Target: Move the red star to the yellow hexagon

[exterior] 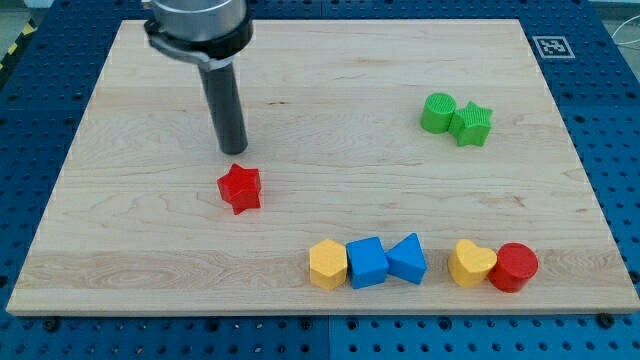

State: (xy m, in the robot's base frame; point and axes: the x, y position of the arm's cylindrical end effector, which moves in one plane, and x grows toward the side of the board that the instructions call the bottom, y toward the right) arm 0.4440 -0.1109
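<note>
The red star (240,188) lies on the wooden board (130,230), left of centre. My tip (233,151) stands just above the star toward the view's top, a small gap apart from it. The yellow hexagon (327,265) sits near the view's bottom, to the lower right of the star, at the left end of a row of blocks.
A blue cube (367,263) and a blue triangle (407,259) touch in a row right of the hexagon. A yellow heart (470,263) and a red cylinder (513,267) sit further right. A green cylinder (437,113) and a green star (472,124) lie at upper right.
</note>
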